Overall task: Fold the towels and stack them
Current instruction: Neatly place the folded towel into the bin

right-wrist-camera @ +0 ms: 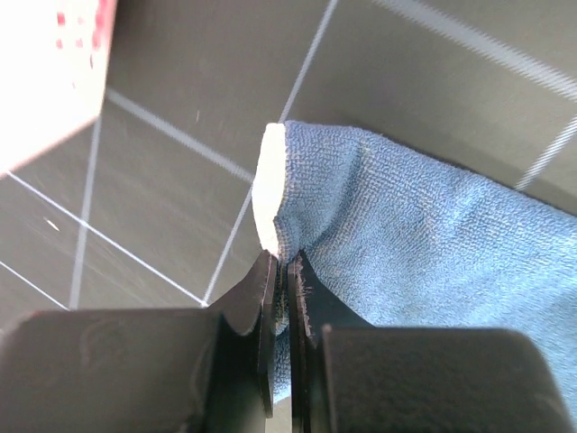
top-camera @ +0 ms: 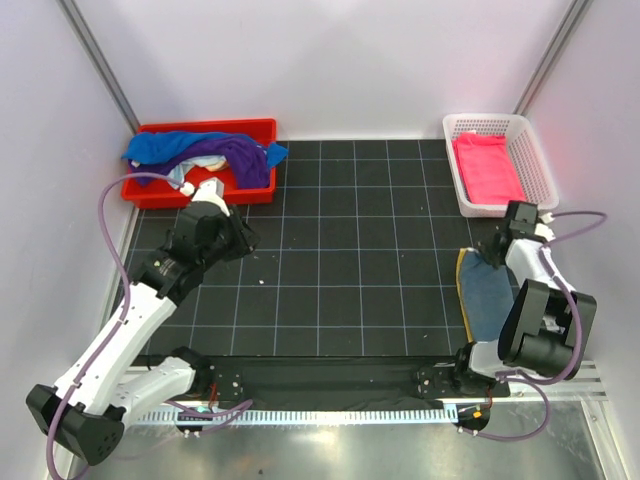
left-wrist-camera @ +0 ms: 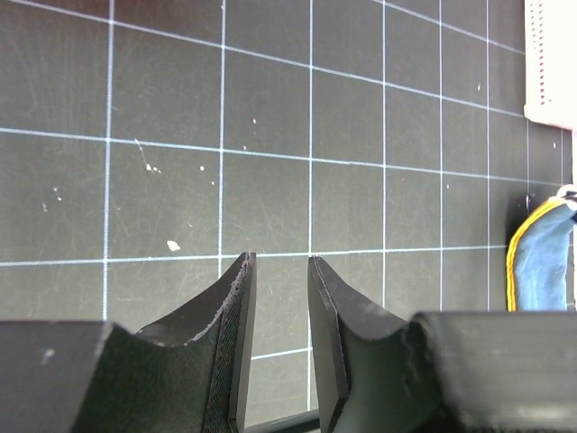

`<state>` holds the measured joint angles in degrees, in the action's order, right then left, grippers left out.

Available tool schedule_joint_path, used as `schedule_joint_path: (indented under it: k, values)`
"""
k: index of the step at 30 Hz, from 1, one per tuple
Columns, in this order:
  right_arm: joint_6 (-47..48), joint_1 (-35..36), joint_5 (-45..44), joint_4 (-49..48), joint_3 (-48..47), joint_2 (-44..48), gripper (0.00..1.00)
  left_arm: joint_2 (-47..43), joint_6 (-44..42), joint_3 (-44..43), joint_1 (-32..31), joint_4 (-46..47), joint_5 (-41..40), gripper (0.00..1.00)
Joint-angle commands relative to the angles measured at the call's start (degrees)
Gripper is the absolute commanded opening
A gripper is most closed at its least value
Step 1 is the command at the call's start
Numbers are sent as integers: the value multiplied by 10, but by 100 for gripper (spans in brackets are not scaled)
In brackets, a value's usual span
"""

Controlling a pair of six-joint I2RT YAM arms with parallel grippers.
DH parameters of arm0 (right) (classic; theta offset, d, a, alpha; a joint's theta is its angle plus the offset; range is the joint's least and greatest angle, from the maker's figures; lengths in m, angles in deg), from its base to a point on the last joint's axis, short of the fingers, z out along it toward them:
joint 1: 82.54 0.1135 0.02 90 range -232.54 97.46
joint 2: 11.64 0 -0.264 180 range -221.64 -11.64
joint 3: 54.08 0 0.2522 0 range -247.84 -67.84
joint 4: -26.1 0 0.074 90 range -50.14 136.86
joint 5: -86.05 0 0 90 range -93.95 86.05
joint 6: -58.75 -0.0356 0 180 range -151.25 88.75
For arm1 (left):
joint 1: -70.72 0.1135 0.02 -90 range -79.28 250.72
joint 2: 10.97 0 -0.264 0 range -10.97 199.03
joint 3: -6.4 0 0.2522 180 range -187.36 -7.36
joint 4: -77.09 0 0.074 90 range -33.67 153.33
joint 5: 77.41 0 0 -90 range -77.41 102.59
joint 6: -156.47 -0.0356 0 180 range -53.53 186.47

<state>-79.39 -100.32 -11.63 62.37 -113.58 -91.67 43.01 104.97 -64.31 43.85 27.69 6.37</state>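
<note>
A slate blue towel (top-camera: 488, 295) with a yellow-orange edge lies folded on the mat at the right, and it covers the lower right of the right wrist view (right-wrist-camera: 424, 244). My right gripper (top-camera: 494, 250) (right-wrist-camera: 284, 259) is shut on its far corner, next to a white tag (right-wrist-camera: 269, 194). A hot pink towel (top-camera: 486, 168) lies folded in the white mesh basket (top-camera: 540, 160). A bright blue towel (top-camera: 170, 146) and a purple towel (top-camera: 232, 152) lie heaped in the red bin (top-camera: 255, 190). My left gripper (top-camera: 228, 236) (left-wrist-camera: 280, 262) is slightly open and empty over the bare mat. The slate blue towel shows at the right edge of its view (left-wrist-camera: 544, 263).
The black gridded mat (top-camera: 350, 260) covers the table between white walls. The red bin stands at the back left and the white basket (left-wrist-camera: 550, 63) at the back right. A metal rail (top-camera: 350, 410) runs along the near edge by the arm bases.
</note>
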Motion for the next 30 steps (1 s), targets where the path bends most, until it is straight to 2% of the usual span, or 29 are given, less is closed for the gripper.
schedule_joint_path:
  k: [1,13,21,26,30]
  values:
    - [13,-44,51,5,-24,28,1,-1,-6,12,3,43,24,33]
    - [-22,-70,51,-14,-139,32,1,-19,-6,32,2,55,40,32]
    - [-54,-69,38,-97,-195,-57,1,-16,-2,28,2,67,59,31]
    - [-58,-57,-3,-133,-235,-91,1,-22,-5,25,3,60,47,31]
    - [-46,-47,-24,-138,-314,-133,1,-17,-6,22,2,60,38,31]
